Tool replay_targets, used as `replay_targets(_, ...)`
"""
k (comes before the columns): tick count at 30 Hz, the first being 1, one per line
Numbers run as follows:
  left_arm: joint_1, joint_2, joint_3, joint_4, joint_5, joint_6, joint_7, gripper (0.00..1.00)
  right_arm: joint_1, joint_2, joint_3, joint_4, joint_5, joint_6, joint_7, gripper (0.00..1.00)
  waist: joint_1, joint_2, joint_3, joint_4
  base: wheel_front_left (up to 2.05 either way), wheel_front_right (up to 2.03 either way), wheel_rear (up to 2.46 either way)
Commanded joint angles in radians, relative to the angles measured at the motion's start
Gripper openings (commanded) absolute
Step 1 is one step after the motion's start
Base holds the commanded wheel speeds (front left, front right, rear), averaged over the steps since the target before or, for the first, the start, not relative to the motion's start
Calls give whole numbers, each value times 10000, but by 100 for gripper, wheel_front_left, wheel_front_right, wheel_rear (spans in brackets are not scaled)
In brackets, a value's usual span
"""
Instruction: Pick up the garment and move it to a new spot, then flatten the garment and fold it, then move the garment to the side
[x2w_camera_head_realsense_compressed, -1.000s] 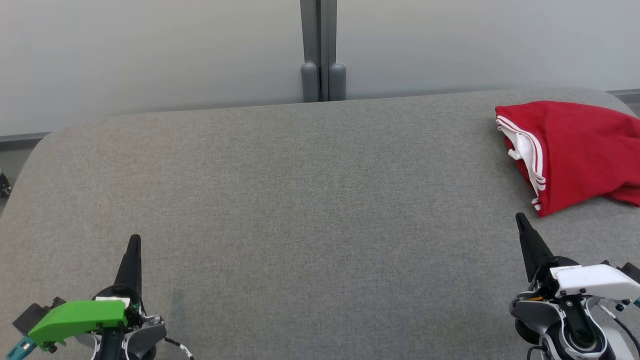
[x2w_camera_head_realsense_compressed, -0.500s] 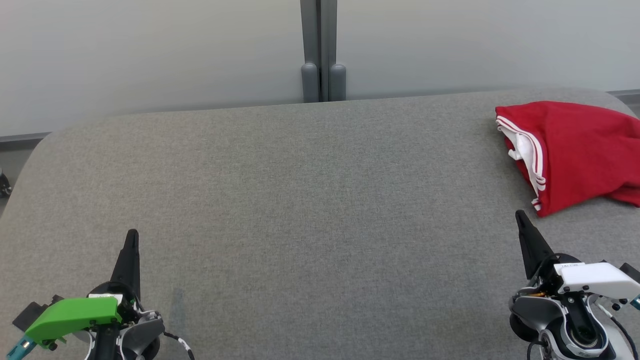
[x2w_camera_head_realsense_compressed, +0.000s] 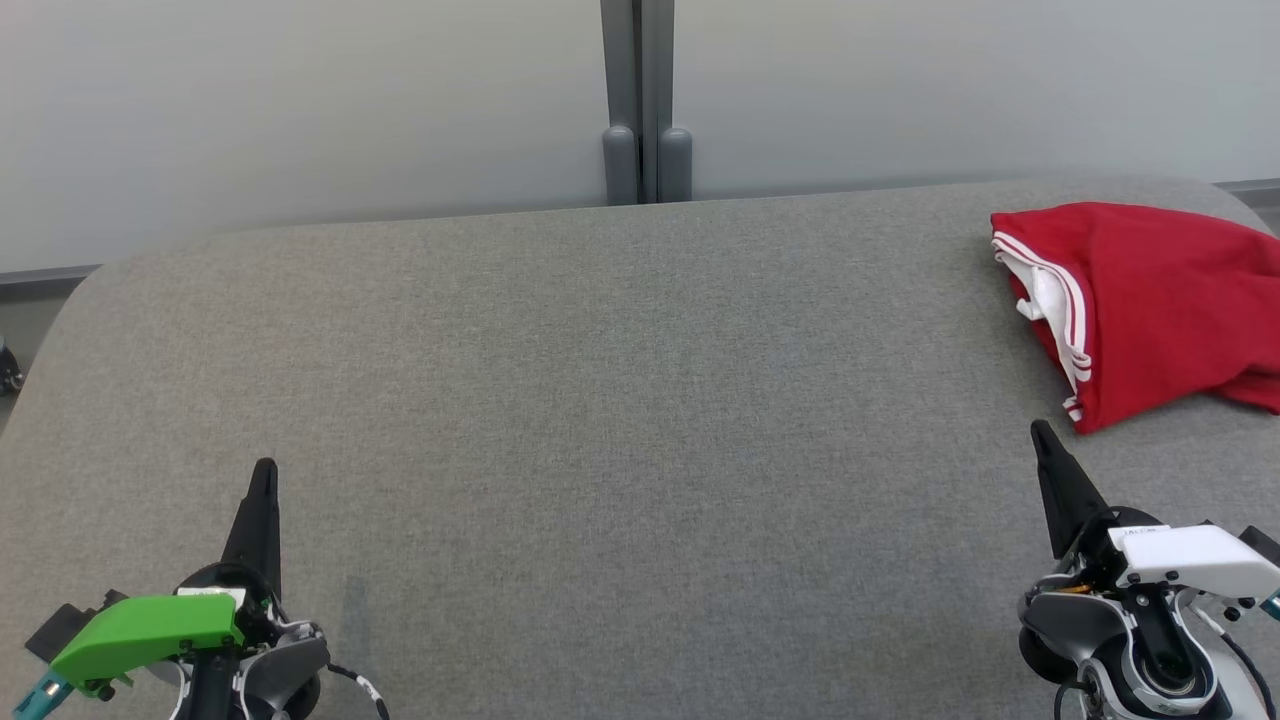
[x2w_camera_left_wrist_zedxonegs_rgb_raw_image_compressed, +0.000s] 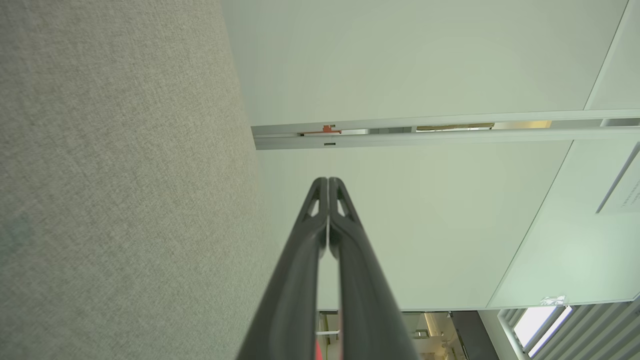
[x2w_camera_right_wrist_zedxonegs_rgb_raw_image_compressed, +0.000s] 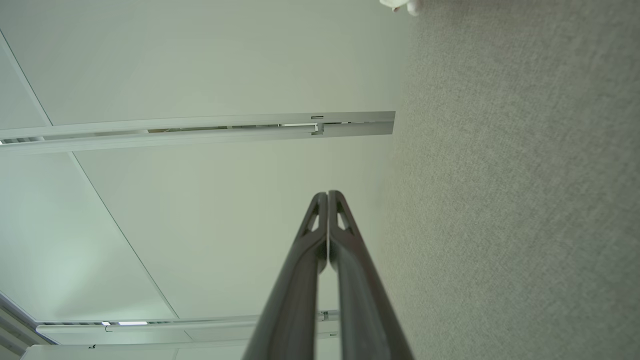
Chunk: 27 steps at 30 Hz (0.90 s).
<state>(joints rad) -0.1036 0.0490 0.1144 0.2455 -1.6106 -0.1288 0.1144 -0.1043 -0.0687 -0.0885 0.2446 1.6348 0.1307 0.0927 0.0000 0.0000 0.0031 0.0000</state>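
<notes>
Nearest me, at the bottom left of the head view, my left end effector sat low over the grey worktop. Its two dark fingers were pressed into a single blade pointing up the frame, and it carried nothing. The left wrist view showed them meeting tip to tip with no gap. At the bottom right the right end effector matched it, closed and empty. Its blade leaned slightly toward the upper left, and its tip was near the garment's lowest corner but clear of it. Both forearms were drawn back to the bottom edge in what looked to me like a rest pose, one on each side of the bare middle of the worktop

Further up, in the upper right of the frame, lay the red garment with its white-striped trim. It was doubled over on itself close to the worktop's far right corner and ran off the right edge of the picture. Its left edge showed stacked layers, while its lower right part looked rumpled

I judged that this fitted two stages: a loose bundle waiting to be carried to open cloth, or a folded piece already set aside with the arms parked. I could not settle which, so I would have studied the bundle's layers before committing either arm

Beyond stood the pale wall and a grey post at top centre
</notes>
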Motion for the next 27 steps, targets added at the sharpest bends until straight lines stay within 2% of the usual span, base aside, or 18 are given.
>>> replay_targets(1, -116, 19, 22, 7, -40, -53, 33, 0, -65, 22, -32, 19, -38, 0, 36, 0, 0, 0, 0, 0, 0, 0, 0)
replay_targets(27, -114, 20, 19, 5, -37, -53, 31, 0, -72, 64, -102, 22, -98, 0, 105, 0, 0, 0, 0, 0, 0, 0, 0)
